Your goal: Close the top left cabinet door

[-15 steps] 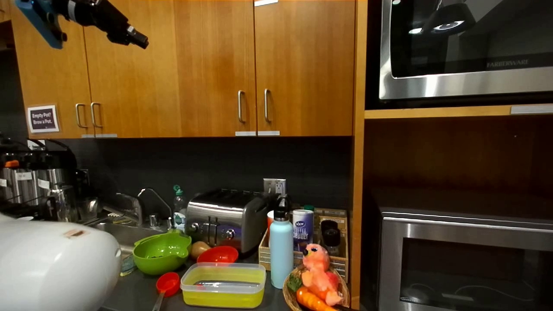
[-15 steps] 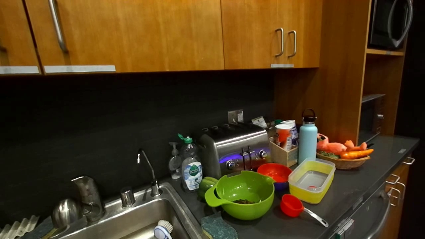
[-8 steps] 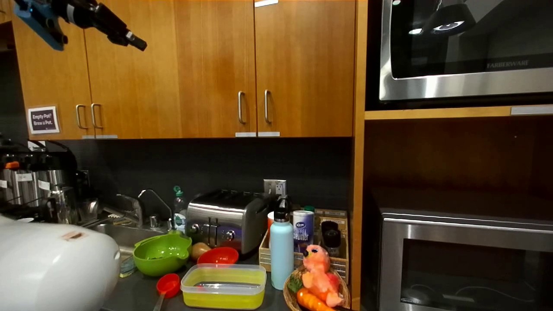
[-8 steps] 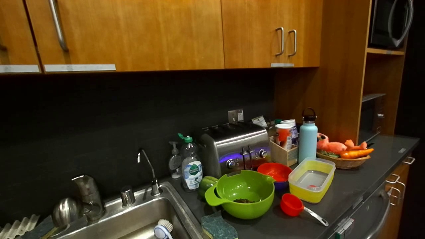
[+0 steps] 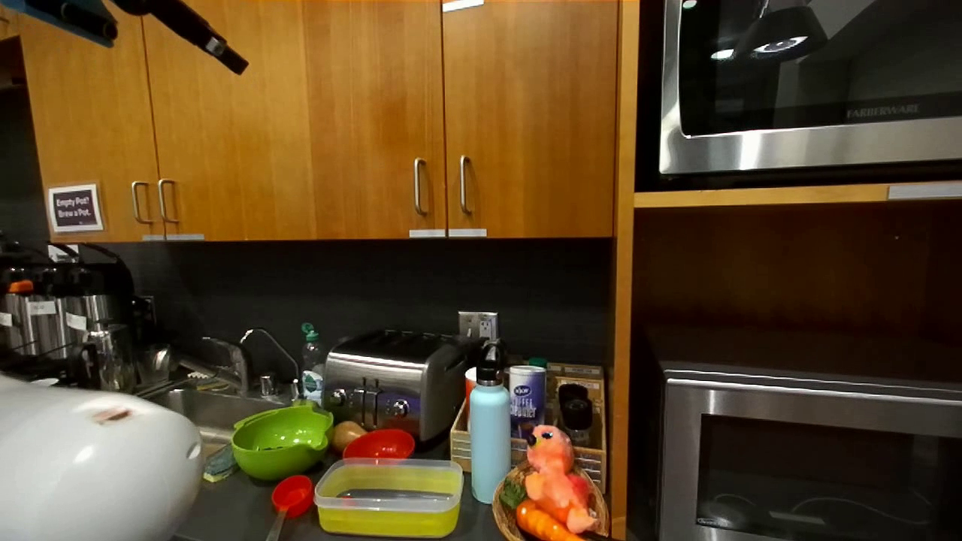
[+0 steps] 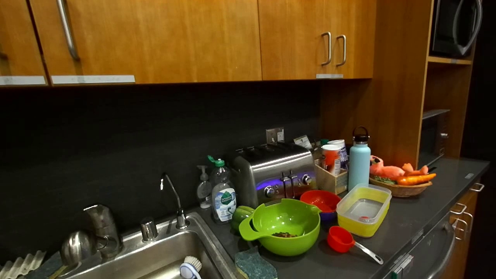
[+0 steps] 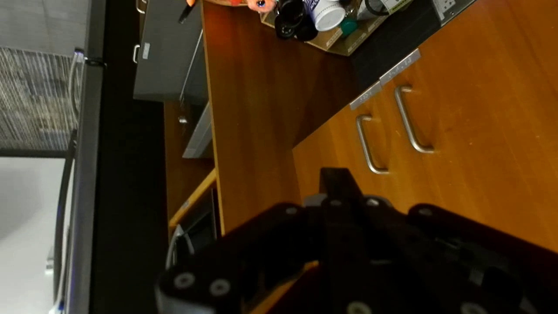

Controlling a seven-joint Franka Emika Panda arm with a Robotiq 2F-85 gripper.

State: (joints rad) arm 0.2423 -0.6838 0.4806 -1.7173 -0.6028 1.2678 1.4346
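Observation:
The top left cabinet door (image 5: pixel 376 98) is a flat honey-brown panel with a silver bar handle (image 5: pixel 419 186) low near its right edge. It looks flush with the matching door (image 5: pixel 530 113) beside it, whose handle is near the left edge. The door also shows in an exterior view (image 6: pixel 290 42) and in the wrist view (image 7: pixel 488 144). My gripper (image 5: pixel 237 63) is at the upper left of an exterior view, apart from the door. In the wrist view (image 7: pixel 335 179) its fingers are together with nothing between them. It is out of frame in an exterior view.
More cabinet doors (image 5: pixel 229 135) stand to the left. A microwave (image 5: pixel 797 90) sits on a shelf at the right. Below are a toaster (image 5: pixel 394 383), a green bowl (image 5: pixel 282 447), a blue bottle (image 5: pixel 490 443), a yellow container (image 5: pixel 388 515) and a sink (image 6: pixel 209 240).
My gripper has moved slightly up and left in an exterior view. The white arm link has shifted a little left. The cabinet doors have not visibly moved.

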